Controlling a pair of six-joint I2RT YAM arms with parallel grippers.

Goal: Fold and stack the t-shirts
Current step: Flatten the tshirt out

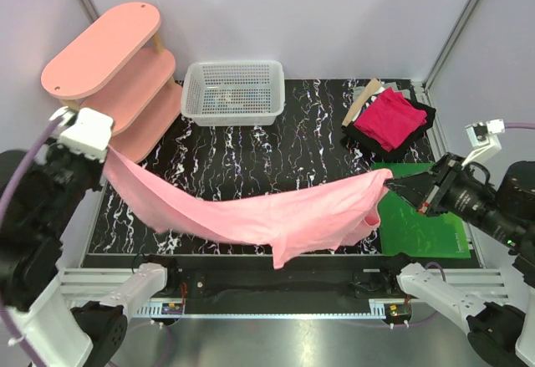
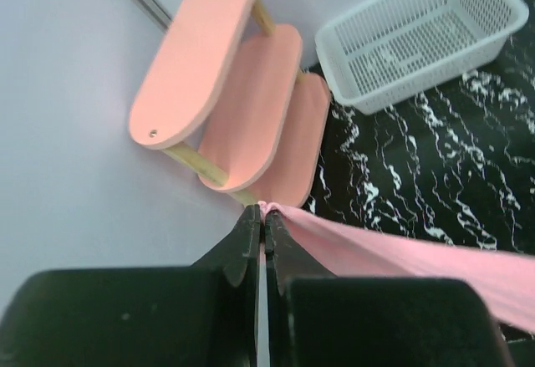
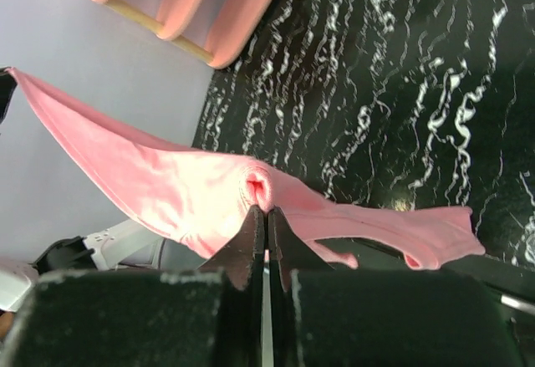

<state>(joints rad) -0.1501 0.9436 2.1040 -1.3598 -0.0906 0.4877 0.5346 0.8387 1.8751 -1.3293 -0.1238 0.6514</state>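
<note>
The left tool (image 2: 264, 211) is pinching the salmon-pink t-shirt (image 1: 276, 215) at nine o'clock. The right tool (image 3: 266, 211) is clamping it at three o'clock.

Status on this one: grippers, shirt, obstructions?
Left gripper, right gripper both shut on salmon-pink t-shirt, stretched between them. Magenta t-shirt far right. White mesh basket behind, clear.

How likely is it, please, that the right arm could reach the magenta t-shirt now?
Probably not yet: the right tool is shut on the pink t-shirt, strung across to the left tool. The magenta t-shirt lies uncovered nearby.
</note>
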